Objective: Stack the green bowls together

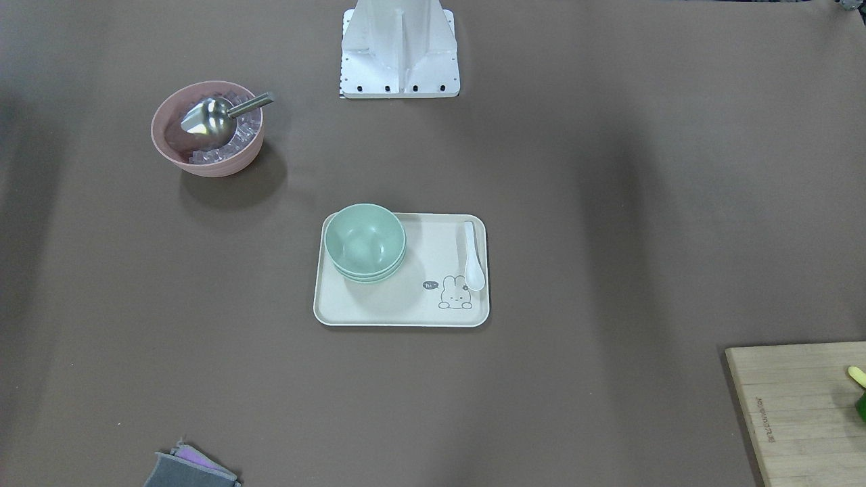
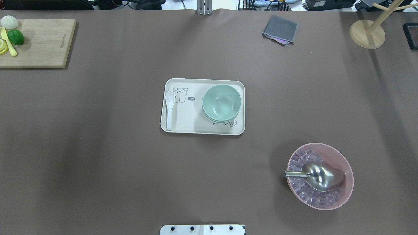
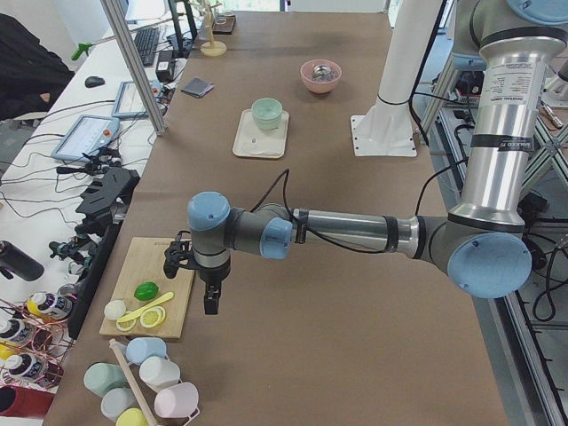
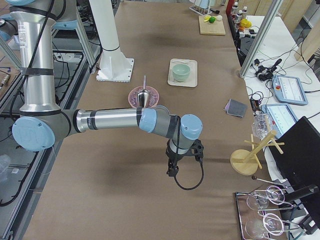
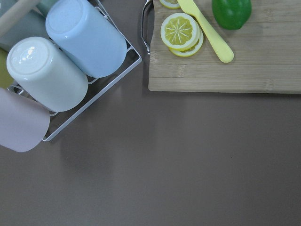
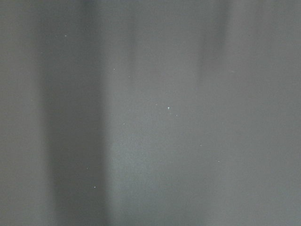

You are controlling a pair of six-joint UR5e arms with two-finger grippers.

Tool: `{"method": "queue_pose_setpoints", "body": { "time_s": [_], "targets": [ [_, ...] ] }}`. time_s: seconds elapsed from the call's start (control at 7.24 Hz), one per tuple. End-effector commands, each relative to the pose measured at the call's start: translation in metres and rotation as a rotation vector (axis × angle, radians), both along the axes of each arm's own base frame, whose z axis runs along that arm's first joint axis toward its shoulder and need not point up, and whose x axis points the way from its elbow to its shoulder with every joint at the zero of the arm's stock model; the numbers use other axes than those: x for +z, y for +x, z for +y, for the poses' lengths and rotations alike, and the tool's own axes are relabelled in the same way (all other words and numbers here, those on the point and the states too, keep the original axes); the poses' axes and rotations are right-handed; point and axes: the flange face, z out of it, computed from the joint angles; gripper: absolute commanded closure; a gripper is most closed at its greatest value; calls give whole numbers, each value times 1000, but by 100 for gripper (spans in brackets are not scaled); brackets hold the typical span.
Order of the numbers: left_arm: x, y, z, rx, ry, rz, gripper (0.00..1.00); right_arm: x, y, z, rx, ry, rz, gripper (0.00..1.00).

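Note:
The green bowls (image 1: 365, 242) sit nested in one stack on one half of a cream tray (image 2: 186, 127) at the table's middle; they also show in the overhead view (image 2: 221, 102). In the side views the stack (image 3: 266, 113) (image 4: 180, 72) is far from both arms. My left gripper (image 3: 210, 303) hangs over the table next to a cutting board, far from the bowls. My right gripper (image 4: 172, 172) hangs over bare table at the opposite end. Neither shows in the front or overhead views, so I cannot tell if they are open or shut.
A white spoon (image 2: 169, 107) lies on the tray's other side. A pink bowl (image 2: 349, 182) holds ice cubes and a metal scoop (image 2: 321, 176). A cutting board (image 2: 42, 42) with lemon slices, a cup rack (image 5: 70, 70), a grey cloth (image 2: 280, 29) and a wooden stand (image 2: 367, 32) sit at the edges.

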Motion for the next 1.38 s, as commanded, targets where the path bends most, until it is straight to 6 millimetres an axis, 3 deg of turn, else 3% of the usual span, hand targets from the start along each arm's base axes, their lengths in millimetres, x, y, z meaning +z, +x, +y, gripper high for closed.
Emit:
{"method": "queue_pose_setpoints", "body": {
  "time_s": [0.0, 0.14, 0.28, 0.55, 0.69, 0.97, 1.24],
  "targets": [
    [21, 2, 19, 7, -53, 126, 2, 10, 0, 6, 19, -30, -30, 0],
    [31, 3, 30, 9, -75, 150, 2, 9, 0, 5, 23, -27, -31, 0],
    [27, 4, 31, 11, -70, 169, 2, 7, -1, 2, 25, 1, -42, 0],
    [2, 5, 29, 10, -41, 184, 2, 34, -6, -8, 48, 29, -120, 0],
    [0, 5, 29, 8, -39, 184, 2, 35, -6, -9, 54, 38, -115, 0],
    [3, 5, 29, 10, -46, 184, 2, 26, 1, -19, 98, 92, -78, 0],
    [3, 5, 29, 9, -44, 184, 2, 2, 3, -38, 203, 117, -54, 0]
  ]
}}
